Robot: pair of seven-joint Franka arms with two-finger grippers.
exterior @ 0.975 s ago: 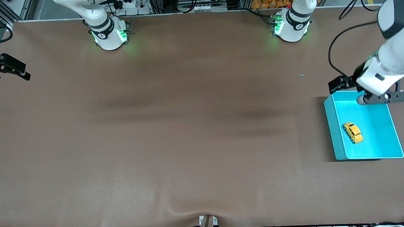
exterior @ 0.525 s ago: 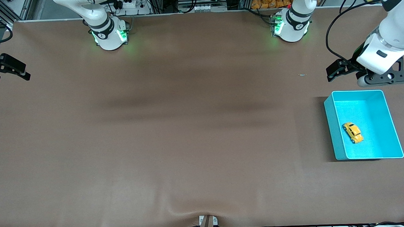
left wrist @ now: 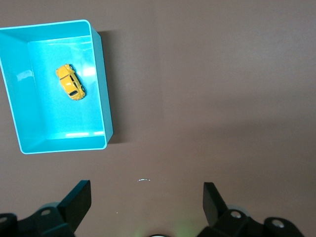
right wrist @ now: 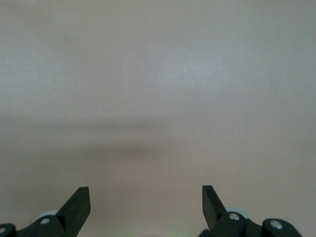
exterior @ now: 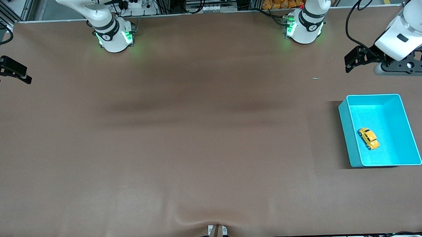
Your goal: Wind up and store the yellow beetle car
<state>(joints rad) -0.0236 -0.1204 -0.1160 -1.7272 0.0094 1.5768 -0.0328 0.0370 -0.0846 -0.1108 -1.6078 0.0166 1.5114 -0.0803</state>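
Lying in the turquoise bin [exterior: 345, 135] at right of frame, yellow beetle car [exterior: 368, 138]; bare brown worktop [exterior: 197, 133] around. Well apart from left jaws [exterior: 351, 63], spread, upper right. Right jaws [right wrist: 146, 207] spread too, over worktop.

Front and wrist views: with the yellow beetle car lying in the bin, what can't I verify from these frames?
- Whether the yellow beetle car has been wound: too small in the front and left wrist views.
- Left gripper: open, empty, over bare table; the frame's edge cuts off its body in the front view.
- Right gripper: open, waiting; only part shows at the front view's edge.
- Turquoise bin: its outer wall away from the front camera is hidden by its own rim.
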